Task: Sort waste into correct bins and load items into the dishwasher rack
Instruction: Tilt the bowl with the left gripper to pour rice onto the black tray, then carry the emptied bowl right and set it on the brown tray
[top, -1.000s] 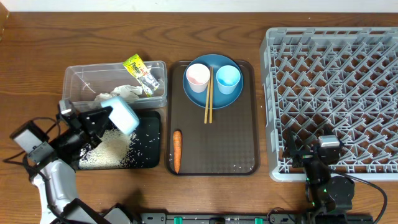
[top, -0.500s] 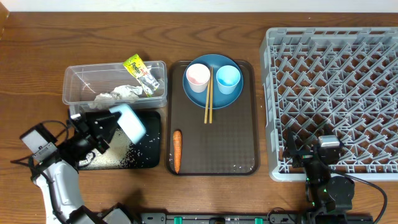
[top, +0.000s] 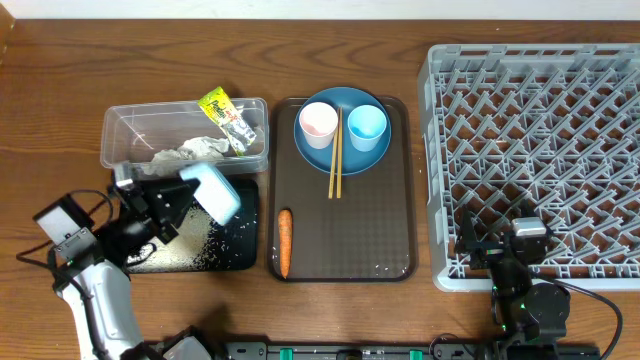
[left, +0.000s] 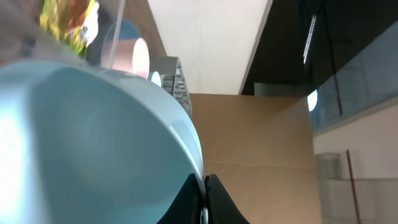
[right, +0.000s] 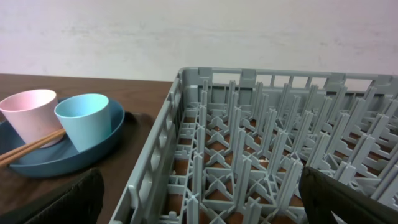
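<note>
My left gripper (top: 186, 197) is shut on the rim of the white bowl with the pale blue outside (top: 213, 190). It holds the bowl tilted over the black tray (top: 243, 245), where white rice (top: 190, 255) lies scattered. In the left wrist view the bowl (left: 93, 137) fills the left side, its rim pinched at my left gripper (left: 205, 186). Crumpled paper (top: 190, 152) and the snack wrapper (top: 228, 115) lie in the clear tub (top: 118, 128). The carrot (top: 284, 242) lies on the brown tray. My right gripper (right: 199, 199) stands open and empty over the dishwasher rack's (right: 261, 137) near-left corner.
The brown tray (top: 370, 230) carries the blue plate (top: 343, 160) with the pink cup (top: 318, 123), the light blue cup (top: 367, 125) and the chopsticks (top: 335, 150) laid across it. The grey rack (top: 540, 150) fills the right side of the table.
My left arm has swung and carried the tilted bowl a little to the right over the black tray. The right arm has not moved.
</note>
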